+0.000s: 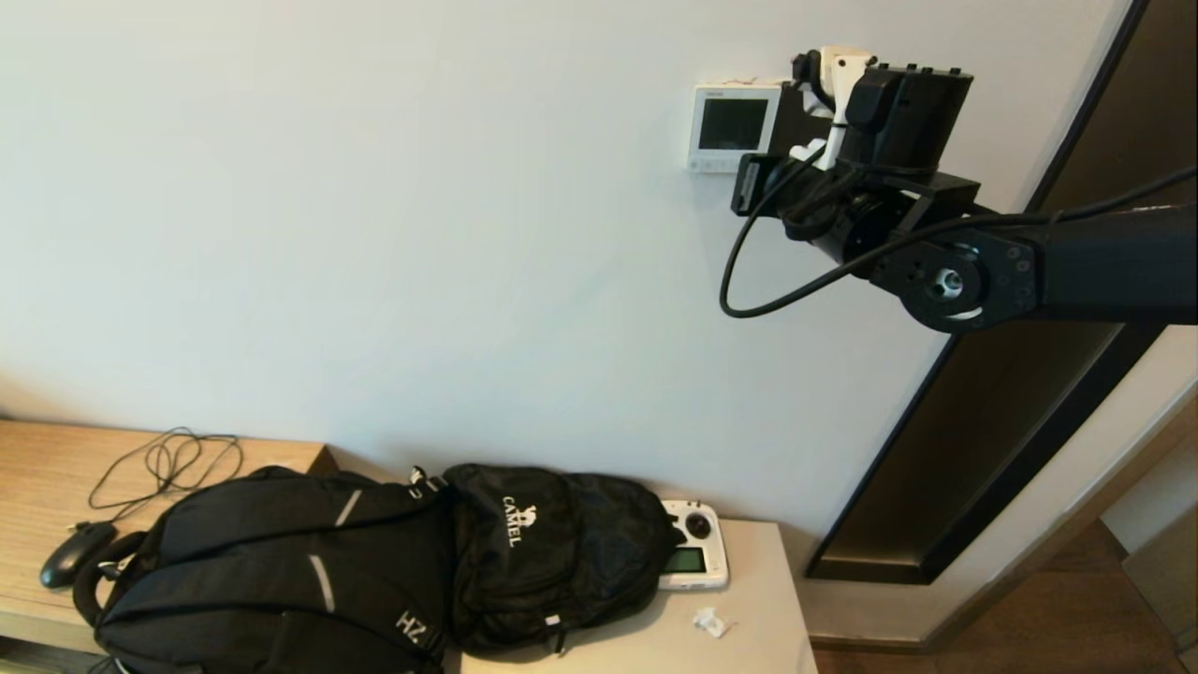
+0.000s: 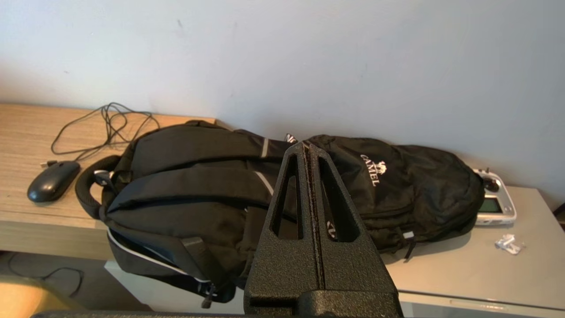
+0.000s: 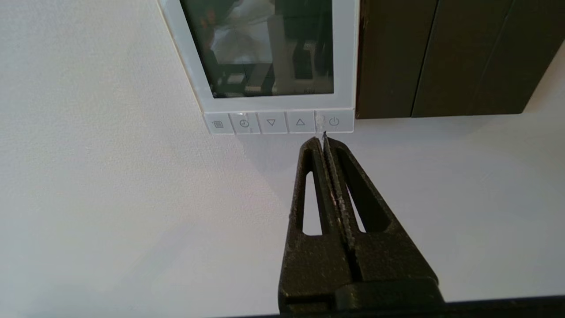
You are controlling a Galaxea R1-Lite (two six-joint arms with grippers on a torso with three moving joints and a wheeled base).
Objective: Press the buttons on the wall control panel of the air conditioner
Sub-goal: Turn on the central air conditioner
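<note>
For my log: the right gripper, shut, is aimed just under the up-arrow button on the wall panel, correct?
Not quite: the right wrist view shows the shut right gripper just under the power button, at the end of the wall panel row, not the up-arrow button.

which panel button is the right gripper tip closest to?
The power button, last in the row beside the up-arrow button; the shut right gripper sits just below it.

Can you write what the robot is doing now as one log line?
right hand: shut, tip just below power button | wall control panel: screen dark | left hand: shut, over backpacks
</note>
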